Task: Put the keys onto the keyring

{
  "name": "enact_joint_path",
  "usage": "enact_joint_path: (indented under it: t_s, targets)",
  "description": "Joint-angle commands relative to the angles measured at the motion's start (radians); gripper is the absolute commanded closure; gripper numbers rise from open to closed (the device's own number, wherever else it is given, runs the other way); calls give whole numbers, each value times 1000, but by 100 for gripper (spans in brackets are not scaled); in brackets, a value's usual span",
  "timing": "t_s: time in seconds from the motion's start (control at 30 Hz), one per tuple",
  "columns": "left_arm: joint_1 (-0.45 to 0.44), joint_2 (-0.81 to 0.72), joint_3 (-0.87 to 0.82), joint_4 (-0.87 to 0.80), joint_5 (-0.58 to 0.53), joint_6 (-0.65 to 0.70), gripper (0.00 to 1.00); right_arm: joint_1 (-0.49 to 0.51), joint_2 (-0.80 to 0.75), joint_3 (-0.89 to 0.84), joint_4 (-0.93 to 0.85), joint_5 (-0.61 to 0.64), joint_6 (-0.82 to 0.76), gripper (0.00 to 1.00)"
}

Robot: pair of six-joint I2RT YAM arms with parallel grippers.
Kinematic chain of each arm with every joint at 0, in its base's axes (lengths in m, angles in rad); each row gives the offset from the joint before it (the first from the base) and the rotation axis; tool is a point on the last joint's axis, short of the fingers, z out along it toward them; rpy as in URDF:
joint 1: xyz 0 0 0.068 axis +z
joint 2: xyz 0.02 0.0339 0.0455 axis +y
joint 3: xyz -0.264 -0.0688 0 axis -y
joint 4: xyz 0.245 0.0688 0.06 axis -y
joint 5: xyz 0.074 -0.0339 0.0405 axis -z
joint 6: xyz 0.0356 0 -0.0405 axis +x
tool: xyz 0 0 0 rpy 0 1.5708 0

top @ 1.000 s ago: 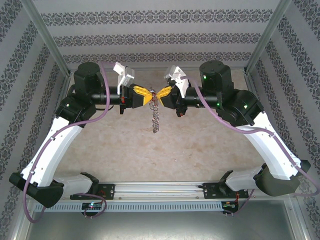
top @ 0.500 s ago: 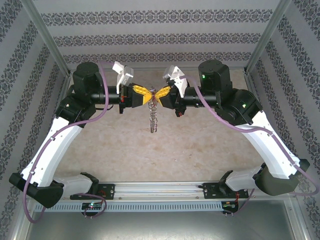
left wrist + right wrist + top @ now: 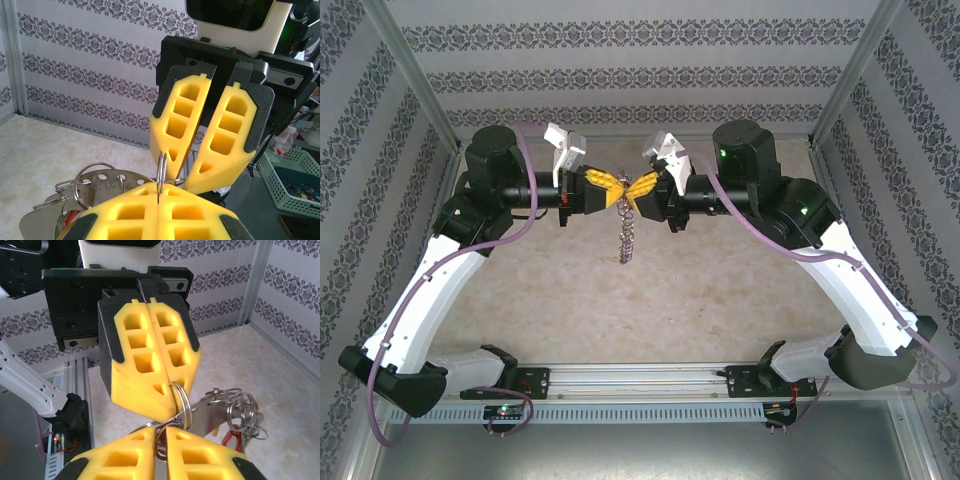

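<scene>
Pale, stone-look surface (image 3: pixel 720 290) below me, damask-striped wallpaper (image 3: pixel 620 75) on every side. The keyring (image 3: pixel 628 232) (linked steel loops with a holed plate (image 3: pixel 205 415)) dangles in midair between my pincers. My left pincer (image 3: pixel 158 192) is clenched on one loop and my right pincer (image 3: pixel 160 437) is slightly open.

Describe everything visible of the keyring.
The keyring is a silvery metal split ring, held edge-on above the table, pinched in the shut left gripper. The right gripper meets it from the opposite side; it is slightly open, not gripping. From it hang smaller linked rings and a holed metal tag.
</scene>
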Motion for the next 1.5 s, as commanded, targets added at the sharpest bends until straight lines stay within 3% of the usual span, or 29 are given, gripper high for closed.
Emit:
enact_joint_path:
  t_s: [0.0, 0.2, 0.5, 0.77, 1.07, 1.47]
  targets:
    - [15, -14, 2, 92, 22, -19, 100, 3, -13, 14, 26, -34, 20, 85]
    - [20, -12, 1, 95, 32, -24, 100, -15, -36, 17, 66, 9, 22, 77]
    - [20, -14, -5, 128, 70, -57, 100, -61, -42, -4, 133, 4, 53, 80]
    - [21, -9, -28, 252, 124, -168, 100, -79, -23, 0, 129, -113, 84, 79]
    - [23, 3, -30, 307, 148, -217, 100, -99, -18, -20, 137, -201, 122, 67]
    - [23, 11, -36, 349, 167, -260, 100, -97, 8, -25, 172, -192, 112, 75]
